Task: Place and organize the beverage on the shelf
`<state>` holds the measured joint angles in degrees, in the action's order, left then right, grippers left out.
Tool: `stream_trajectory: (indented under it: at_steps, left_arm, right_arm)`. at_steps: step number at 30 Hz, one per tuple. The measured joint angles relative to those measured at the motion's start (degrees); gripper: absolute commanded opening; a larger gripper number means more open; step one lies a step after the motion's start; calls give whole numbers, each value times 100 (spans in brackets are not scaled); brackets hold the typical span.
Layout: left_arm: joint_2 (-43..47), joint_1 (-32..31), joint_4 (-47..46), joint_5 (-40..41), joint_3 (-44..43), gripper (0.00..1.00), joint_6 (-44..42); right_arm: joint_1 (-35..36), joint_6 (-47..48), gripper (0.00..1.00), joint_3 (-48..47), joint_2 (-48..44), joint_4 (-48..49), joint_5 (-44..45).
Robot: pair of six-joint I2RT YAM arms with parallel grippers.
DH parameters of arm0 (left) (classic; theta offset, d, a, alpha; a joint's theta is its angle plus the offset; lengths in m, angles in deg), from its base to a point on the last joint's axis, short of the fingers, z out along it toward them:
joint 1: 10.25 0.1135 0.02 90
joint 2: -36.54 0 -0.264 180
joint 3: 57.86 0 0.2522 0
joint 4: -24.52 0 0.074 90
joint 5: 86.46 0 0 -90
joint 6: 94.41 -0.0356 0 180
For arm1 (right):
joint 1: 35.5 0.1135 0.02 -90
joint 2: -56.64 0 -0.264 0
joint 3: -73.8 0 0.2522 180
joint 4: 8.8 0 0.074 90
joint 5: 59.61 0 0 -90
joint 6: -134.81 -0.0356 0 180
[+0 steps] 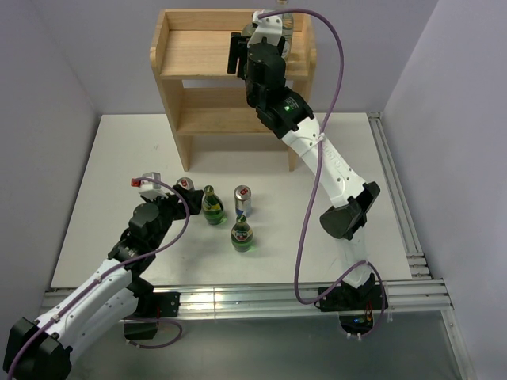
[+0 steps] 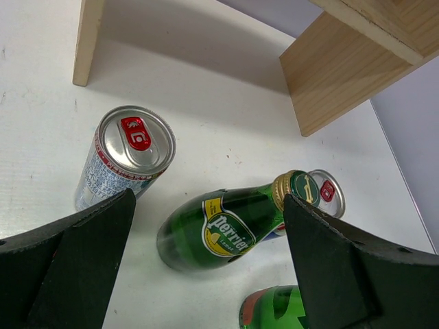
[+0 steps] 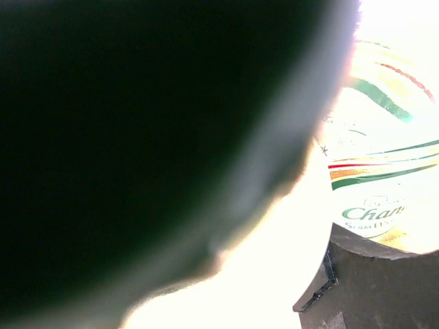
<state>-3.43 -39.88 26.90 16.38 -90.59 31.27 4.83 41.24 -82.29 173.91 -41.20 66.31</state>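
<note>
Two dark green glass bottles (image 1: 211,206) (image 1: 242,233) and two slim cans (image 1: 184,186) (image 1: 242,199) stand on the white table in front of the pine shelf (image 1: 190,47). My left gripper (image 1: 173,198) is open beside the left can. In the left wrist view, the near green bottle (image 2: 219,229) stands ahead between my wide-open fingers (image 2: 68,267), with the cans (image 2: 130,154) (image 2: 324,193) on either side. My right gripper (image 1: 276,25) is over the shelf's top board at its right end, by a clear water bottle (image 1: 285,17). Its white label (image 3: 384,171) shows at the right of the right wrist view beside one finger (image 3: 370,281). The second water bottle is not seen.
A dark blur covers most of the right wrist view. The shelf's two lower tiers (image 1: 222,119) show no drinks. A metal rail (image 1: 238,297) runs along the table's near edge and grey walls stand on both sides.
</note>
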Motion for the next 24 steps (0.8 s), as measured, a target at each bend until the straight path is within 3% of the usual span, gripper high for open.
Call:
stream_trajectory:
  at_steps: [4,9,15,24]
  left_arm:
    - [0,0,0,-9,0,96,13]
    - [2,0,0,-9,0,96,13]
    - [46,0,2,-7,0,96,13]
    - [63,0,4,-7,0,96,13]
  right_arm:
    - [0,2,50,52,0,85,4]
    - [-4,0,63,101,0,184,17]
    - [-4,-4,69,136,0,249,31]
    - [-7,-4,72,216,0,382,55]
